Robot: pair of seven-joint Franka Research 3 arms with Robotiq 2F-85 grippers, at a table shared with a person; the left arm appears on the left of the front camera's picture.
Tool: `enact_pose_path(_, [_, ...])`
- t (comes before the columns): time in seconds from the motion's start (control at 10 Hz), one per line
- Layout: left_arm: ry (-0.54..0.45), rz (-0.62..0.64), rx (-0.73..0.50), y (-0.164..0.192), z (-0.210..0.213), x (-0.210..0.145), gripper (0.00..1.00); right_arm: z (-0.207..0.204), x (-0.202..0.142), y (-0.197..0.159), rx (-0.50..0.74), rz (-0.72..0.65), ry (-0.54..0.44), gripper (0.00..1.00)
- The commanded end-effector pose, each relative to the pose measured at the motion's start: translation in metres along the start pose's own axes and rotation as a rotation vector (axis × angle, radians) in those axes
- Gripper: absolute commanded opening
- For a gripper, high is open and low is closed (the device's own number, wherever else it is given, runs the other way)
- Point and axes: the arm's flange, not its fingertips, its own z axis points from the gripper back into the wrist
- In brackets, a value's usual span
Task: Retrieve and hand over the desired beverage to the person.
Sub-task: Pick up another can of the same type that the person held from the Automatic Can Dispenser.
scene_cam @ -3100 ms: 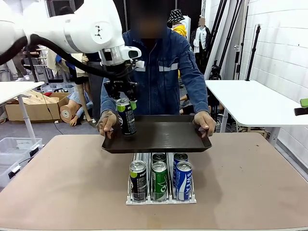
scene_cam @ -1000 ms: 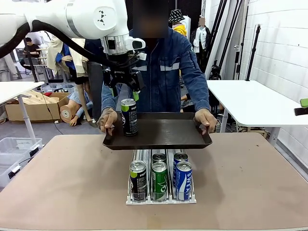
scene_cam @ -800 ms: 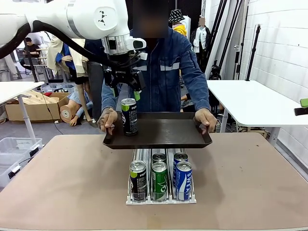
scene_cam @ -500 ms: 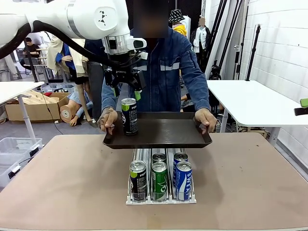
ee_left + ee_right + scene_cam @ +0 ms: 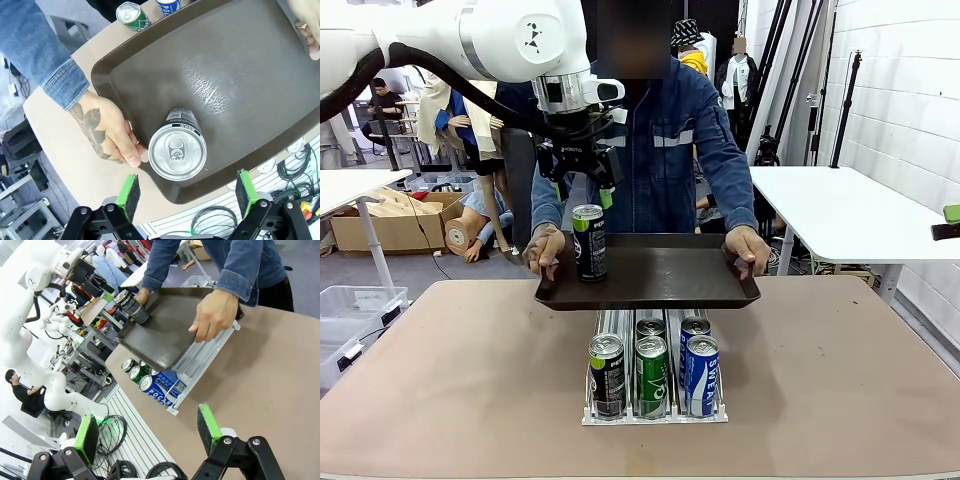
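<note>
Left hand [image 5: 582, 190] released, jaws spread, lifted clear above black can [image 5: 588, 243]; three seconds back it clenched that can. Can stands upright at left end of tray [image 5: 670, 275], which person [image 5: 660, 150] holds: delivery looks done. Right hand [image 5: 147, 432] released, empty. Count: one can on tray; five in rack [image 5: 655, 415] before tray's near edge: one black, two green, two blue.
</note>
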Motion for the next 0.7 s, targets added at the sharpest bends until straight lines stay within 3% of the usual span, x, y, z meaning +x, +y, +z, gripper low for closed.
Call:
enact_pose_path(0.0, [-0.013,-0.005,-0.014,0.0000,0.0006,0.0003,1.00,-0.0005,0.0007,0.0000,0.008,0.006,-0.008,1.00])
enact_pose_path(0.6, [-0.013,-0.005,-0.014,0.0000,0.0006,0.0003,1.00,-0.0005,0.0007,0.0000,0.008,0.006,-0.008,1.00])
